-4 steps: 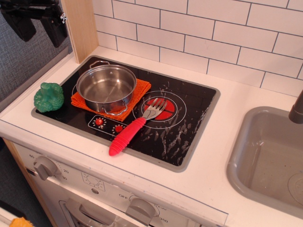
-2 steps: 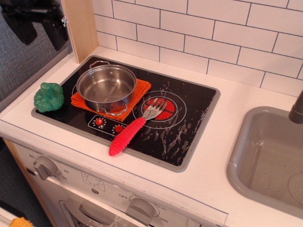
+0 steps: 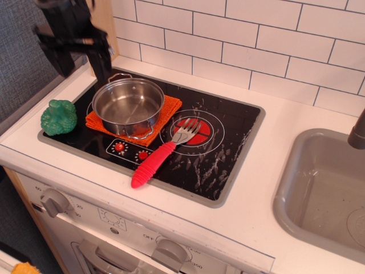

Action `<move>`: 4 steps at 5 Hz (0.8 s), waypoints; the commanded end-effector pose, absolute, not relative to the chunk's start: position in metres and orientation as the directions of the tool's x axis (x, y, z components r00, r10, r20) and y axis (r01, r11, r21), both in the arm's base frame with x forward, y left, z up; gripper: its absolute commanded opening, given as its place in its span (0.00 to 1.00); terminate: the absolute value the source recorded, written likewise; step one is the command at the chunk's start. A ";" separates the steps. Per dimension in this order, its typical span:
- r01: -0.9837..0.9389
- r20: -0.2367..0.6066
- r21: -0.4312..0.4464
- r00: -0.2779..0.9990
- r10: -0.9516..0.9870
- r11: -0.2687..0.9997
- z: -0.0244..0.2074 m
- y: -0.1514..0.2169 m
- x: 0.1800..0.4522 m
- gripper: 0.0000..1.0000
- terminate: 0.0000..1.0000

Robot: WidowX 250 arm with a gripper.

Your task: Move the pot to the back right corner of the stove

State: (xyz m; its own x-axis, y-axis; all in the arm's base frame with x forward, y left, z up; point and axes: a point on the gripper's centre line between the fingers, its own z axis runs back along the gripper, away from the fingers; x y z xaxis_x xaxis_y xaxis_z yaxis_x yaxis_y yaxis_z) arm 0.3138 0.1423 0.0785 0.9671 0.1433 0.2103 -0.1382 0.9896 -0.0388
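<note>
**Pot on the cloth at the stove's left, gripper open above the back left corner**

Nearest the camera, the white oven front [image 3: 114,228] shows its grey dials along the counter edge. Just behind it lies the stove [image 3: 228,165], a black glass cooktop with a grey rim, its surface streaked with white smears on the right half. Two red knobs [image 3: 130,150] are printed near its front edge. A fork [image 3: 162,154] with a ribbed red handle and a grey head lies diagonally across the front of the stove, its tines resting on the red burner marking [image 3: 194,128] in the middle.

At the left edge, a green bumpy toy [image 3: 59,117] sits on the stove's rim, just beside an orange cloth [image 3: 165,111]. The pot [image 3: 128,107] stands upright on that cloth, over the left burner, empty and shiny, with one loop handle pointing to the back and the other to the front. The back right corner of the stove is well apart from it.

To the right, the grey sink basin [image 3: 319,188] is sunk in the white counter.

Farther back, the gripper [image 3: 81,57] hangs above the stove's back left corner, beside the pot's rear handle. Its two dark fingers [image 3: 102,57] are spread apart and hold nothing; they do not touch the pot. Behind everything runs the white tiled wall [image 3: 256,40].
</note>
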 end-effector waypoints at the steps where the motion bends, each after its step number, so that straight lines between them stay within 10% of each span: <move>1: -0.127 0.181 0.070 0.977 0.112 0.989 0.045 0.142 0.332 1.00 0.00; 2: -0.153 0.151 0.035 0.978 0.146 0.988 0.032 0.141 0.334 1.00 0.00; 3: -0.142 0.151 0.023 0.979 0.137 0.990 0.031 0.139 0.336 0.00 0.00; 4: -0.130 0.156 0.016 0.980 0.126 0.991 0.036 0.140 0.336 0.00 0.00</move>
State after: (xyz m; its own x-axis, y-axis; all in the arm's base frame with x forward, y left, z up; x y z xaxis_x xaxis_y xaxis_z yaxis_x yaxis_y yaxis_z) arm 0.3305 0.1334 0.0189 0.9873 0.1220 0.1021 -0.1226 0.9925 0.0001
